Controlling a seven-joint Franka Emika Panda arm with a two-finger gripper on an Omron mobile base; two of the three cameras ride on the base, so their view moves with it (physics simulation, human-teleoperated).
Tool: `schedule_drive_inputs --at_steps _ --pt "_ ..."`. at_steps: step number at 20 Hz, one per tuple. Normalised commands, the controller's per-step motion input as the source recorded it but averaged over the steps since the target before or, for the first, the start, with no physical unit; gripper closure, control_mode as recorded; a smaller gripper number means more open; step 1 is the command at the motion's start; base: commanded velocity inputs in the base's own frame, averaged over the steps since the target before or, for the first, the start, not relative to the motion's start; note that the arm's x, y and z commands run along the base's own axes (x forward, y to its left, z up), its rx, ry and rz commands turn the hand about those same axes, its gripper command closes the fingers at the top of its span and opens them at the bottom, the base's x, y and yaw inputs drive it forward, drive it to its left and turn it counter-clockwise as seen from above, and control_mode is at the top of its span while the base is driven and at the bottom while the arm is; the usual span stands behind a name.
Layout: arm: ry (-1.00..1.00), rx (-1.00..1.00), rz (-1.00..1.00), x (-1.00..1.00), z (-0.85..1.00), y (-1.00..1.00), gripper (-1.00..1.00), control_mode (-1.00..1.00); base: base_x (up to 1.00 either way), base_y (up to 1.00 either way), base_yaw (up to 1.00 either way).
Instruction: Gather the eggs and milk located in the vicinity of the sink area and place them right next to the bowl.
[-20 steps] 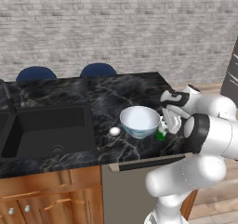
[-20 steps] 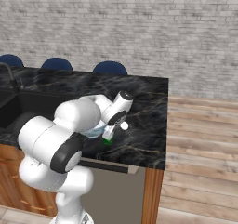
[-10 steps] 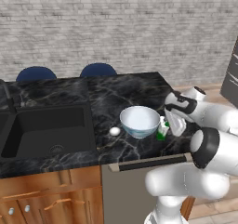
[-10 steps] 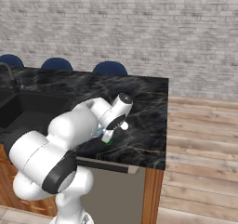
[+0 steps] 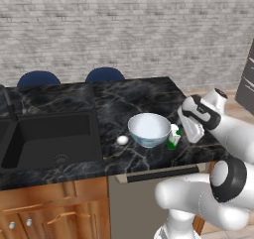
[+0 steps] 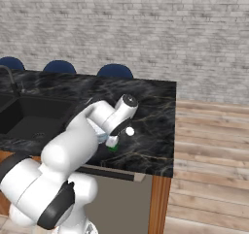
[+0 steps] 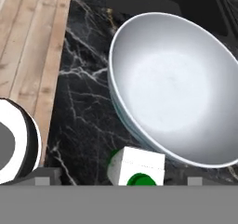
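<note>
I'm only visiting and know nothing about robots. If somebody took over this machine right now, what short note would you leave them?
Gripper: fingers open, holding nothing, just right of the milk.
Milk: upright on the counter, right beside the bowl.
One egg: on the counter at the bowl's other side, between the bowl and the sink.
Done: one egg and the milk appear placed by the bowl.
Left: putting the second egg, on the counter right of the milk, next to the bowl.
</note>
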Motion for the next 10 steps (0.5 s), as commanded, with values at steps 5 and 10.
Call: schedule_drive_inputs --at_steps 5,10 --pt "0.00 0.00 0.06 -0.15 0.35 -0.14 -1.00 -1.00 0.00 0.00 0.00" --pt "0.00 0.00 0.06 -0.09 0.43 -0.18 -1.00 -1.00 0.00 0.00 0.00"
